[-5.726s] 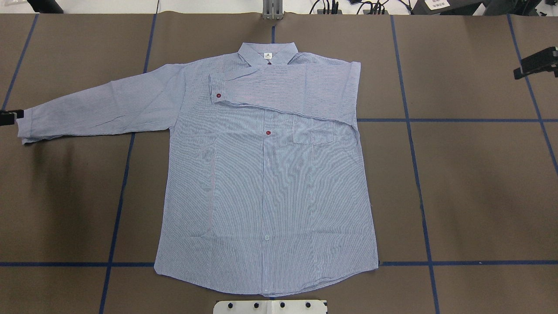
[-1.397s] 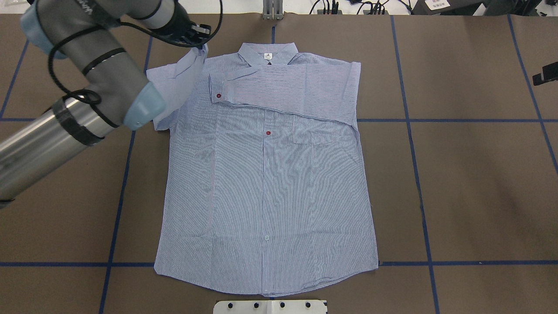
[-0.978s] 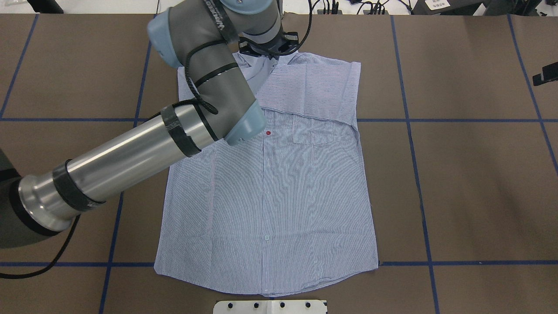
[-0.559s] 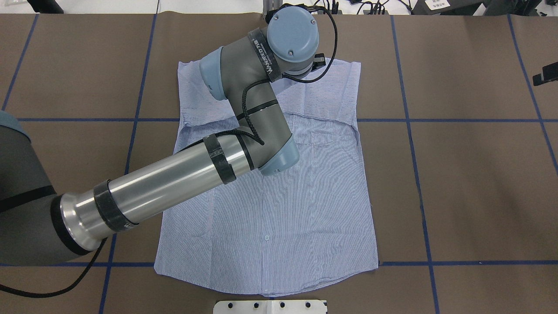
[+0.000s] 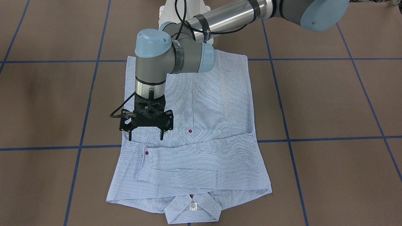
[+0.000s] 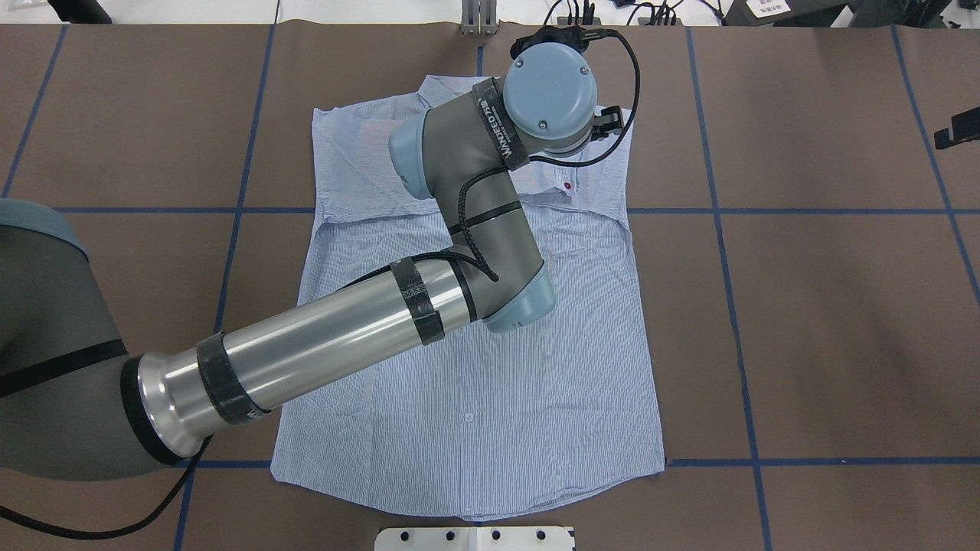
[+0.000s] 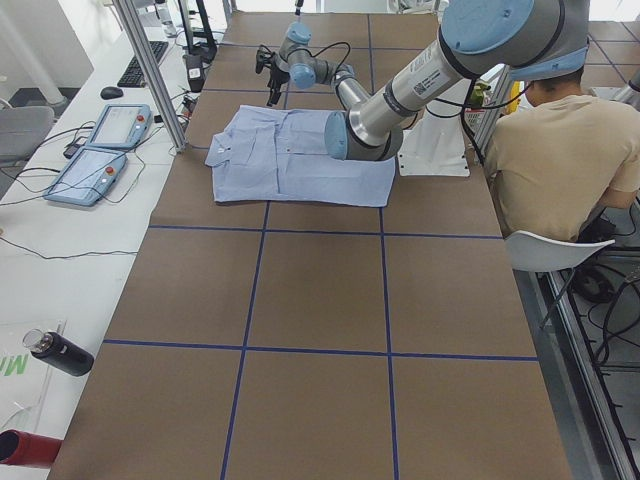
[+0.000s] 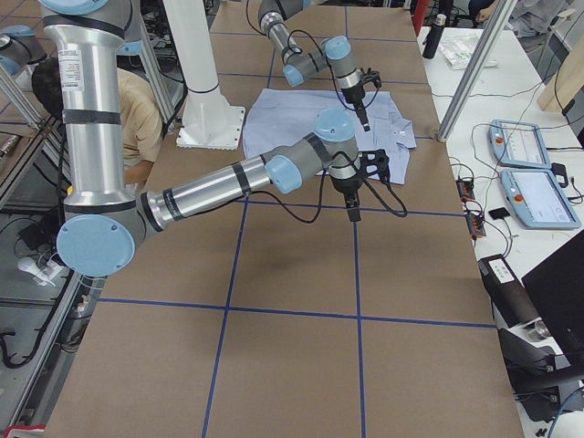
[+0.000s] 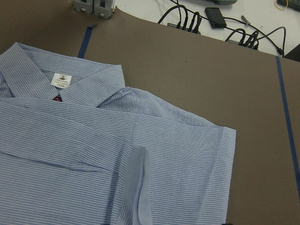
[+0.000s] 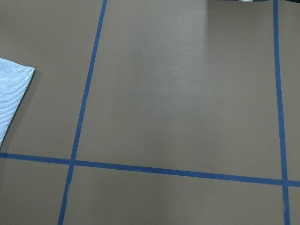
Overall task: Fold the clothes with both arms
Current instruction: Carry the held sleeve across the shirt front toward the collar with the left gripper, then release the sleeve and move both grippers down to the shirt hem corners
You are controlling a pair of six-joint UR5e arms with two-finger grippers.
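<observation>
- Front-facing: the shirt (image 5: 220, 103) lies flat on the table (image 5: 329, 103), with both sleeves folded across the chest just hem-side of the collar (image 5: 192, 205). The left gripper (image 5: 146, 137) hangs over the chest, just hem-side of the top sleeve's cuff (image 5: 143, 163). Its fingers are spread and hold nothing. The tips are clear of the cloth.
- Overhead: the left arm (image 6: 321, 360) hides its own gripper. The shirt's long axis runs from collar to hem (image 6: 467, 501), with the hem at the robot's end. The right gripper (image 6: 955, 128) is well off to the side of the collar and clear of the cloth. Only a black sliver shows, so I can't tell how its fingers stand.
- Exterior left: the left arm reaches over the shirt to the collar end.
- Exterior right: the right arm (image 8: 228, 187) hangs its gripper over bare table, well apart from the collar.
- Left wrist: I see the collar with its label (image 9: 60, 80) and the sleeve layers, no fingers in frame.
- Right wrist: only a shirt corner at the frame edge, otherwise table and blue tape (image 10: 178, 171).
- My read: sleeves are done and the hem-to-collar fold is next. The left gripper is nearer the cloth but at the collar end, so both grippers must travel to the hem corners.
</observation>
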